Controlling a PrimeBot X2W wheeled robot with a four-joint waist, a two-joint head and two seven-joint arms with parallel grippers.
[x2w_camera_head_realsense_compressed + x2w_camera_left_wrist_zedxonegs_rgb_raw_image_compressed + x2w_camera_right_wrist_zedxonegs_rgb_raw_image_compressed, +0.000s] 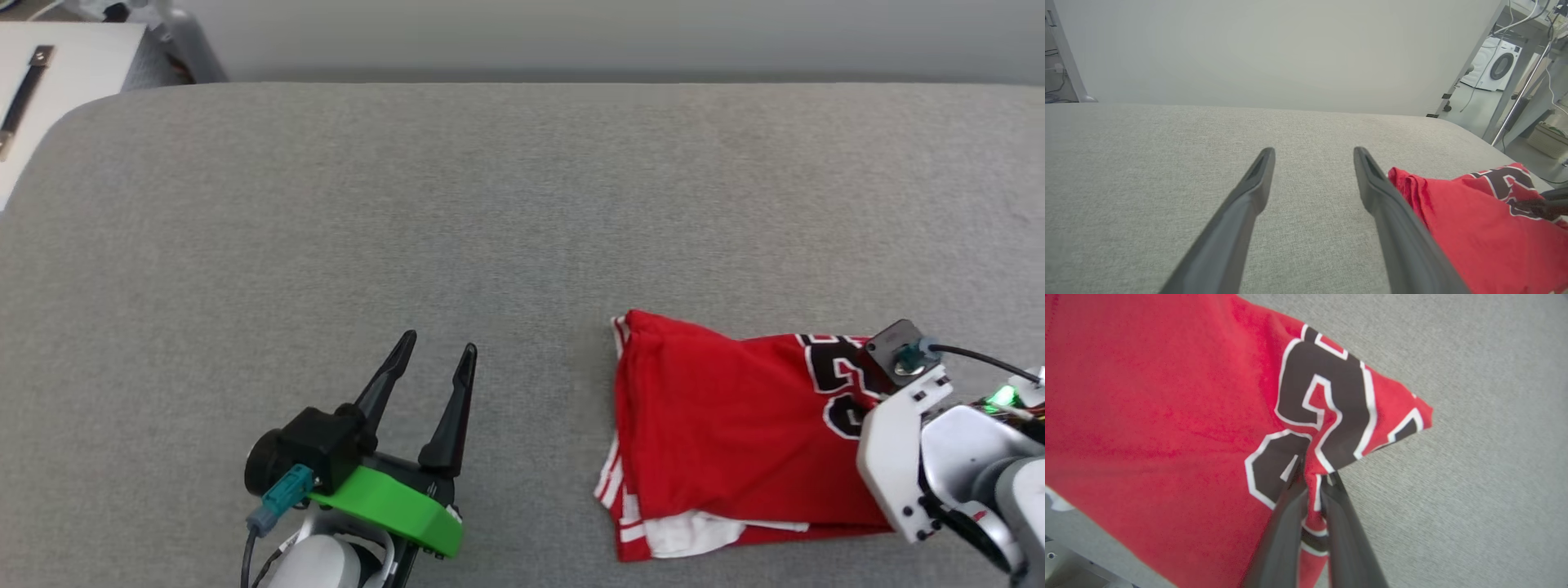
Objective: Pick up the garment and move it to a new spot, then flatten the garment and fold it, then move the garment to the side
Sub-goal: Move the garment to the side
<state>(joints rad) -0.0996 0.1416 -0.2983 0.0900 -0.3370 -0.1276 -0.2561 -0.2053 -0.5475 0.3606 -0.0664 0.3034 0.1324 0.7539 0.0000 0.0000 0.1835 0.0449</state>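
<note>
The red garment (727, 425) lies folded on the grey padded surface at the lower right, with white sleeve cloth and striped trim showing at its left and front edges. Black white-outlined numbers (833, 384) face up at its right end. My right gripper (1314, 477) is shut on a pinch of the garment (1167, 416) at the numbers, which puckers the cloth upward. In the head view the wrist hides those fingers. My left gripper (437, 347) stands open to the left of the garment, apart from it. In the left wrist view the left gripper (1312, 155) holds nothing, with the garment (1474, 228) beside its right finger.
The grey padded surface (408, 204) stretches wide to the left and back. A white cabinet with a dark handle (24, 98) stands beyond the far left corner. A washing machine (1494, 65), metal frame legs and cables lie off the surface's right end.
</note>
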